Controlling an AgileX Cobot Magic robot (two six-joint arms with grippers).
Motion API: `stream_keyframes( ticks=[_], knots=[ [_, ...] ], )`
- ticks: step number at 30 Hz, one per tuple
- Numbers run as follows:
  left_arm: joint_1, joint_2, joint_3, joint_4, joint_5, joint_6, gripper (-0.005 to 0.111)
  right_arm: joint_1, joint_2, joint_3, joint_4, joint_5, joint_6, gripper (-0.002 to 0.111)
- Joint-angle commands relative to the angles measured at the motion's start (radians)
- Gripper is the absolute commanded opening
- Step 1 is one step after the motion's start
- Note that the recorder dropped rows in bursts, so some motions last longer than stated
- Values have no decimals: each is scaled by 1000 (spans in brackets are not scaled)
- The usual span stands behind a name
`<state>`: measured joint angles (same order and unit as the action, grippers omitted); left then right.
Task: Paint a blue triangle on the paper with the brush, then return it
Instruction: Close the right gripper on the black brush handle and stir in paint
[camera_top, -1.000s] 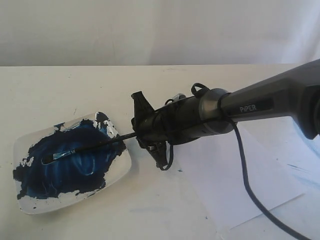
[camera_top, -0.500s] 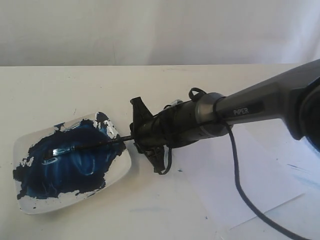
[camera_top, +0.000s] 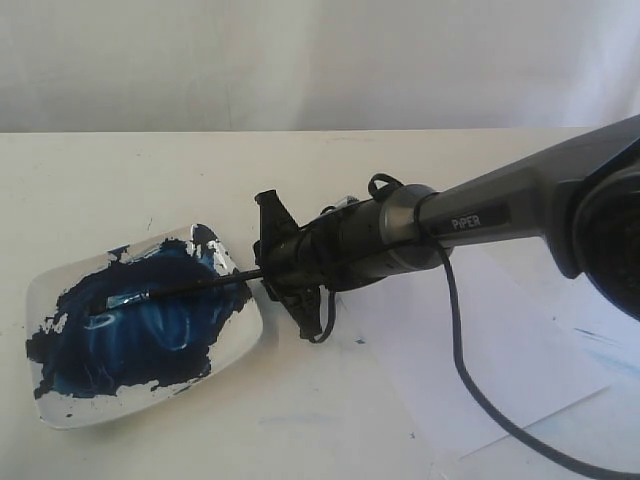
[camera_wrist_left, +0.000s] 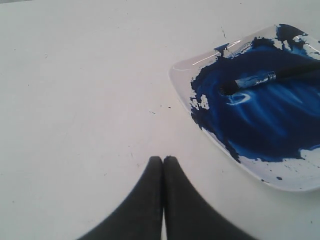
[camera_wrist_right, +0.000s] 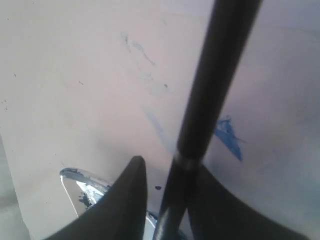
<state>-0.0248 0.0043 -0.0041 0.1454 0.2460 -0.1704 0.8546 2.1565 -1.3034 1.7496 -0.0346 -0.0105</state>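
Note:
The brush (camera_top: 190, 288) lies with its blue bristles in the paint of the white dish (camera_top: 60, 415). Its black handle runs back between the jaws of my right gripper (camera_top: 268, 270). The right wrist view shows the handle (camera_wrist_right: 210, 100) against one finger of the right gripper (camera_wrist_right: 167, 165), with a gap to the other finger, so the jaws are open. A small streaky blue triangle (camera_wrist_right: 227, 136) shows on the paper (camera_top: 480, 350), mostly hidden under the arm in the exterior view. My left gripper (camera_wrist_left: 163, 159) hangs shut over bare table beside the dish (camera_wrist_left: 182, 67). Brush tip (camera_wrist_left: 250, 81) rests in the paint.
The dish is smeared with dark blue paint and sits at the table's left. Faint blue streaks (camera_top: 600, 340) mark the table to the right of the paper. A black cable (camera_top: 470, 370) hangs from the right arm over the paper.
The right arm has slid a little to the left along the handle toward the dish. The bristles stay in the paint, shifted slightly.

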Motion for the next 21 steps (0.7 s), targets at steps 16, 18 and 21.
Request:
stream_keyframes(
  ticks=[16,18,21],
  knots=[
    [0,-4,4,-6,1,-6,0,-9,-3,-4,-5,-12,-1,16],
    [0,-4,4,-6,1,-6,0,-9,-3,-4,-5,-12,-1,14],
    [0,-4,4,-6,1,-6,0,-9,-3,-4,-5,-17,-1,11]
  ],
)
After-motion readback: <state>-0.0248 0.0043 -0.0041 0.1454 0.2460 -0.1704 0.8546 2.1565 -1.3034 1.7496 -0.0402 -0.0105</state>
